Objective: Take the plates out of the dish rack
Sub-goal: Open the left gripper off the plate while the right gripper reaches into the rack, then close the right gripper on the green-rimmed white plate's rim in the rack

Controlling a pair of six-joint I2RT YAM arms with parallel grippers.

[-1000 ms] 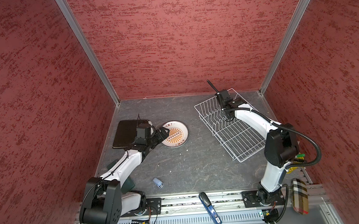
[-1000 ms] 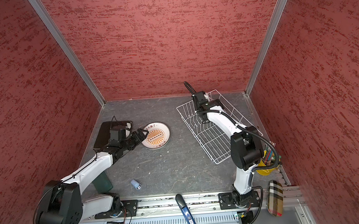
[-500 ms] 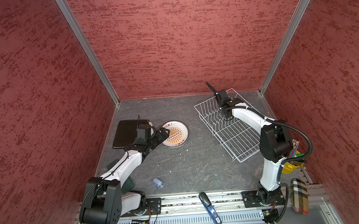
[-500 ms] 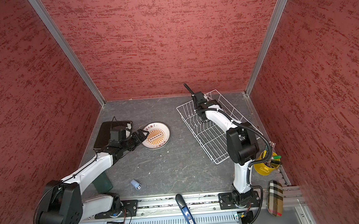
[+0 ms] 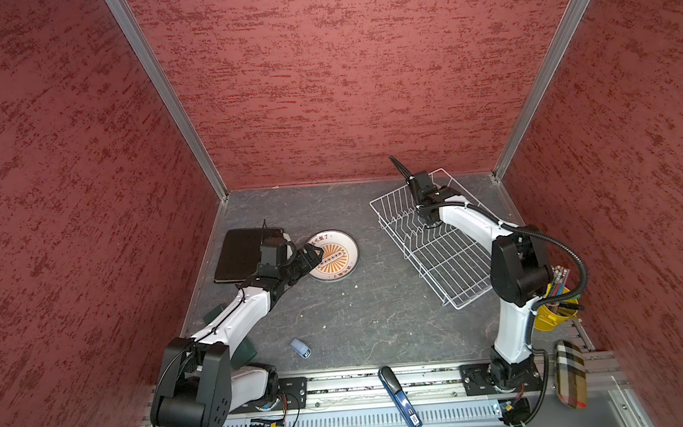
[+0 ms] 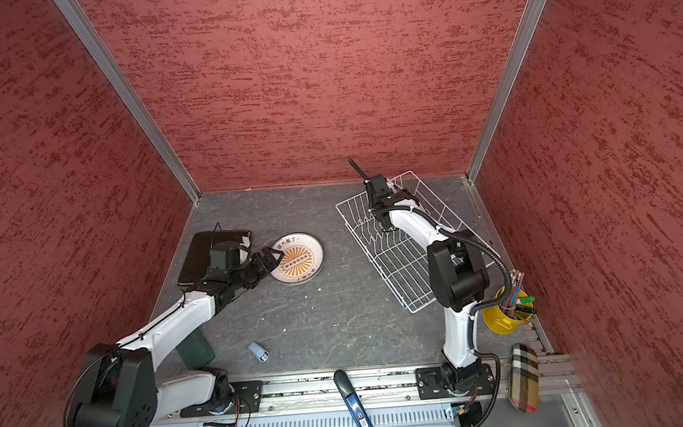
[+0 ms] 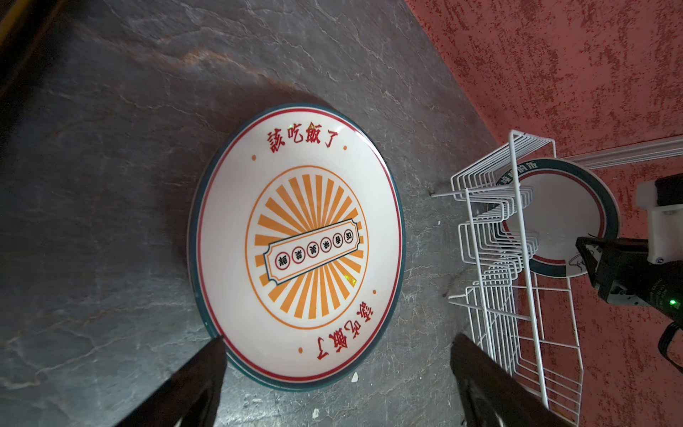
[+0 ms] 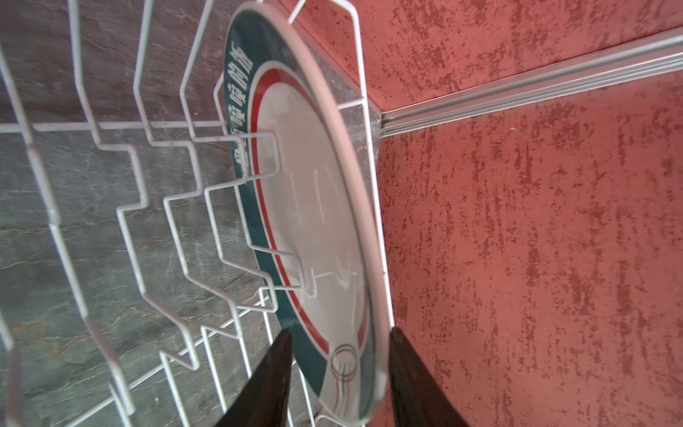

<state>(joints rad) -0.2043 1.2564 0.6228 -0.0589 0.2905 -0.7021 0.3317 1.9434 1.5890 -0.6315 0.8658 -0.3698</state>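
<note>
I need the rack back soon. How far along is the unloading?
Done: a sunburst plate and a dark brown square plate lie on the table. In hand: the right gripper straddles the rim of the teal-rimmed plate, upright in the dish rack; firm grip unclear. To do: lifting it out; no other plate shows in the rack.

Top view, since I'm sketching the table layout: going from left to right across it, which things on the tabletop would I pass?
In a top view: dark brown square plate → sunburst plate → dish rack → yellow cup holding pens. The small blue items near the front edge overlap these in order, so they are left out.
</note>
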